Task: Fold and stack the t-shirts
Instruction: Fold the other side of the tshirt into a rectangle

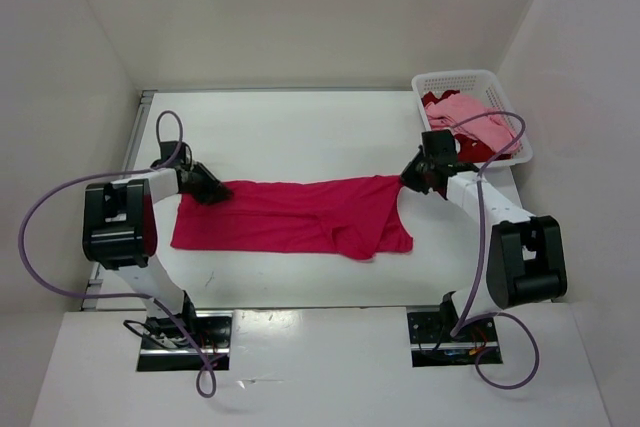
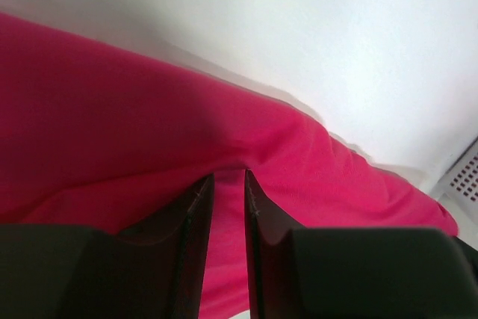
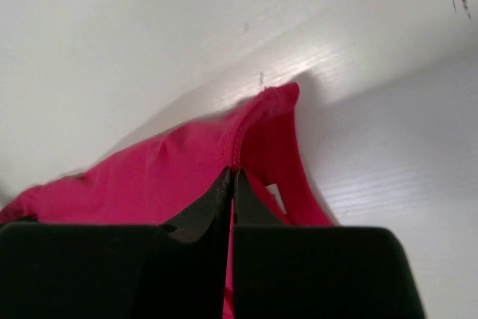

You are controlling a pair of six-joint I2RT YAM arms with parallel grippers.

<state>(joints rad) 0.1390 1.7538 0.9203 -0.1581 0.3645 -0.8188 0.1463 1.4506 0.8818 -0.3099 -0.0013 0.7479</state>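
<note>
L gripper (image 1: 208, 190), R gripper (image 1: 412, 179) at magenta t-shirt (image 1: 290, 217) ends, prob. gripping.

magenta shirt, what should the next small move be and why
Probably raise both far corners slightly together, to start folding them toward the near edge: the left gripper and right gripper each pinch a far corner of the magenta t-shirt, which is folded into a long strip.

Table (image 1: 300, 137) viewed from above and behind (bases nearest). Wrist views taken close along left pincer (image 2: 229, 184) and right pincer (image 3: 231, 184); magenta t-shirt (image 1: 290, 217) shared by all.
</note>
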